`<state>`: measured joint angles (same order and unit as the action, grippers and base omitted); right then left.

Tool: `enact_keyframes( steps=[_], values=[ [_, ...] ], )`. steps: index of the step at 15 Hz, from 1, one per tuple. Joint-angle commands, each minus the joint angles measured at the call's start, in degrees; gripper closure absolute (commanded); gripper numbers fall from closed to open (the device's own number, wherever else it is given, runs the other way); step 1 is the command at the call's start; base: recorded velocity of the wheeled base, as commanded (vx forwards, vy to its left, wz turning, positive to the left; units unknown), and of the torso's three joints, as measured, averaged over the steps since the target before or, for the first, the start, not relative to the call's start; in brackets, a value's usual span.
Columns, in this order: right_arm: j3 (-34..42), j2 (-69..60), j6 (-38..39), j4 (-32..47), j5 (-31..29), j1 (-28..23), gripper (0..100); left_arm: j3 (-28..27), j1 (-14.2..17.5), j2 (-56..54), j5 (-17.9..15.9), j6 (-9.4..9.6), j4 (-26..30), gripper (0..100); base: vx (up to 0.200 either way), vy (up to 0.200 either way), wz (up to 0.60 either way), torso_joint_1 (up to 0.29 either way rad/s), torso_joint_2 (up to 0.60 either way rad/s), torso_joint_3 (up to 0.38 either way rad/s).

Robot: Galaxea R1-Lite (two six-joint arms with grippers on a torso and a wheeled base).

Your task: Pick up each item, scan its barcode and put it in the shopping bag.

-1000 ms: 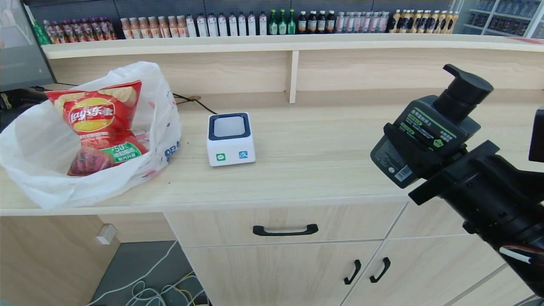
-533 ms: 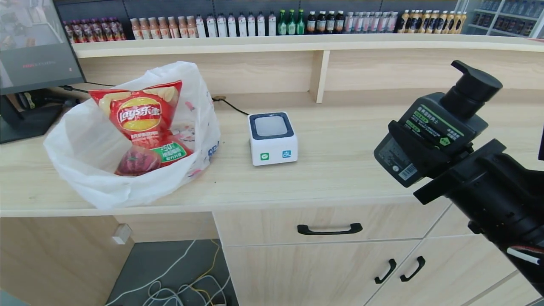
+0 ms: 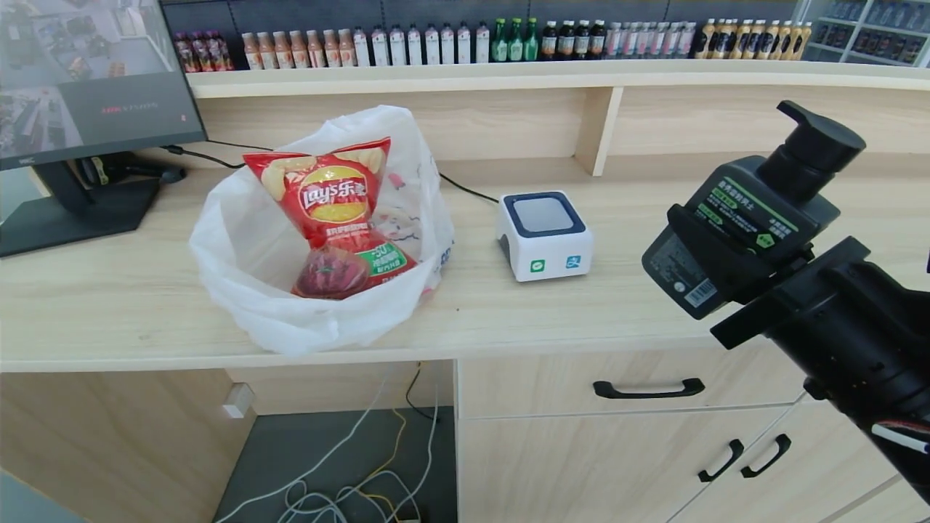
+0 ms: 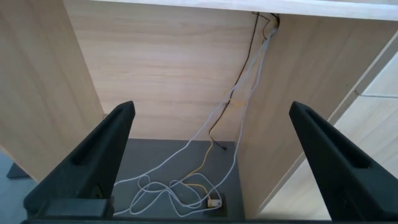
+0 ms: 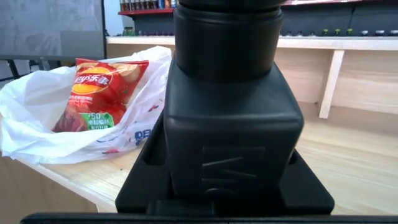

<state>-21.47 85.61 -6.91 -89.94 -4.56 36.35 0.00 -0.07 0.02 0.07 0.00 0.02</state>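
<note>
**Right pincer point(image 3: 708, 280) clamped on the pump bottle point(image 3: 741, 225); left pincer point(image 4: 211, 168) wide open and empty**

Your right pincer has its two fingers closed flat against opposite sides of the dark pump bottle, which fills the gap between them. The bottle hangs in the air at the right, clear of the counter point(image 3: 109, 305). It is tilted, with its pump head up and away and its base down towards the scanner side. A barcode point(image 3: 699, 293) shows on the lower corner of its label. From your right wrist camera you look along the bottle's back point(image 5: 230, 124), seated in the pincer point(image 5: 224, 186), towards the bag.

Your left pincer sits low, under the level of the counter top. Its fingers are spread far apart with nothing between them, and it faces the open bay where loose cables point(image 4: 186, 180) lie on the floor.

The scanner point(image 3: 543, 234), a small white cube with a dark-framed window on top, stands on the counter well to the left of the bottle. Just beyond it to the left, the white shopping bag point(image 3: 240, 247) stands open on the counter. A red bag of crisps point(image 3: 330, 211) stands upright inside it. A monitor point(image 3: 80, 73) stands at the far left of the counter, and rows of drinks bottles point(image 3: 508, 40) line the shelf behind.
</note>
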Motion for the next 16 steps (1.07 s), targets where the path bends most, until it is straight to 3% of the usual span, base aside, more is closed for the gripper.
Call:
enact_keyframes(
  steps=[1,11,12,16],
  values=[
    [0.02,0.17,-0.03,-0.06,-0.01,0.03,100,0.00,0.07,-0.02,0.01,0.00,-0.02,0,0.000,0.000,0.00,0.000,0.00,0.000],
    [-2.61,0.69,-3.11,-0.06,0.60,0.03,100,0.00,0.07,-0.02,0.01,0.00,-0.02,0,0.000,0.000,0.00,0.000,0.00,0.000],
    [-3.76,0.78,-5.04,-0.06,2.27,0.03,100,0.00,0.07,-0.02,0.01,0.00,-0.02,0,0.000,0.000,0.00,0.000,0.00,0.000],
    [-8.06,3.95,-15.50,-0.06,21.43,-4.89,100,0.00,0.07,-0.02,0.01,0.00,-0.02,0,0.000,0.000,0.00,0.000,0.00,0.000]
  ],
)
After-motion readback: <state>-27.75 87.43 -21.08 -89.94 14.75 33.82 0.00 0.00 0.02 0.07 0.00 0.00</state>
